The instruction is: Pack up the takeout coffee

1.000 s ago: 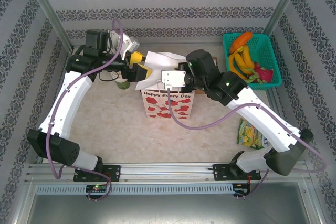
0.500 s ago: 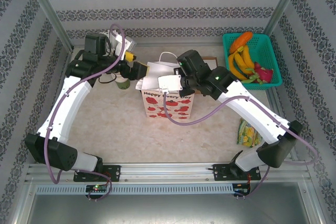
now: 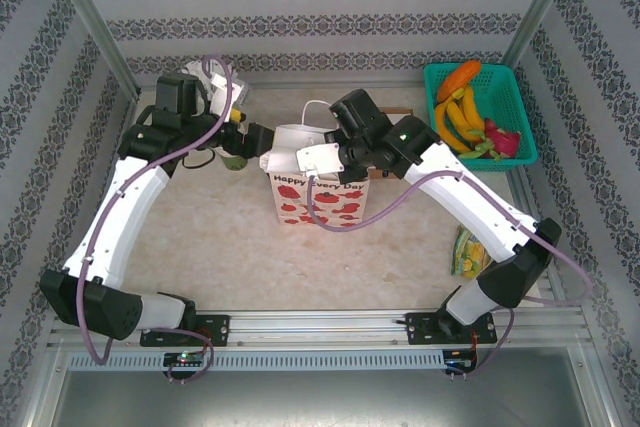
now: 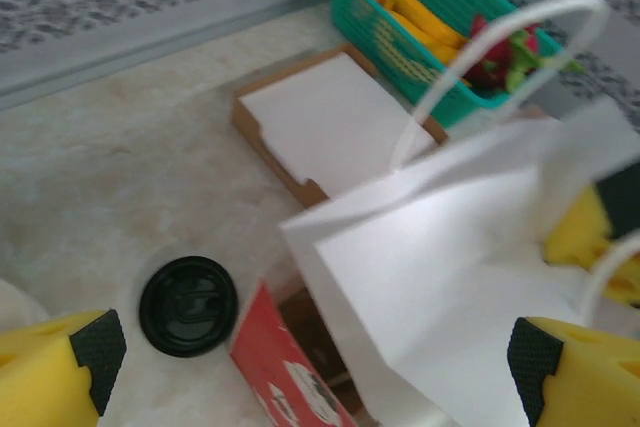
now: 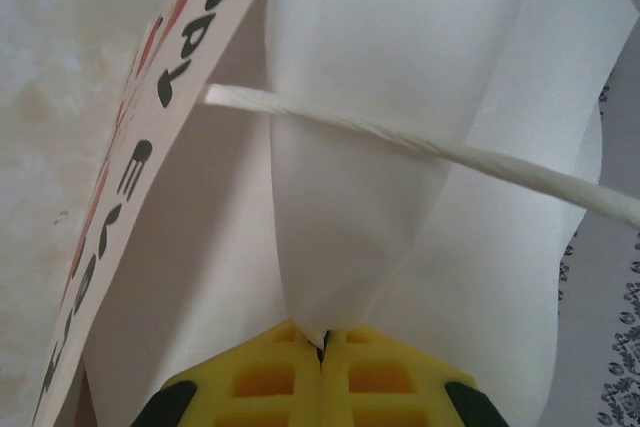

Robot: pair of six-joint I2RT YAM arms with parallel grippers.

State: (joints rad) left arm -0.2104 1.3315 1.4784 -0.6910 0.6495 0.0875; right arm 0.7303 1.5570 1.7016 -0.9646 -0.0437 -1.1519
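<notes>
Item 1, takeout coffee (image 4: 188, 305): stands upright on the counter (image 3: 220, 237), long axis vertical, round black lid facing straight up. From the left wrist it reads as a black disc just beside the red-printed side of the paper bag (image 3: 320, 197). In the top view it sits to the left of the bag, toward the back wall. It is outside the bag and nothing is touching it. Position unchanged from 1 second ago.

Item 2, left pincer (image 4: 320, 377): jaws spread wide, yellow pads at either lower corner of its own view, holding nothing. It hovers above the cup and the bag's left rim. Since 1 second ago it has drawn back from the bag mouth toward the rear left.

Item 3, right pincer (image 5: 322, 347): closed on the white inner lip of the bag, pads pressed together with paper between them. A cord handle (image 5: 400, 132) crosses in front. The arm has moved down over the last second, and the bag mouth leans with it.

Item 4, surroundings: green basket (image 3: 500, 87) of fruit at the back right; brown tray (image 4: 330, 117) of white sheets behind the bag; 1 packet (image 3: 475, 252) at the right.
</notes>
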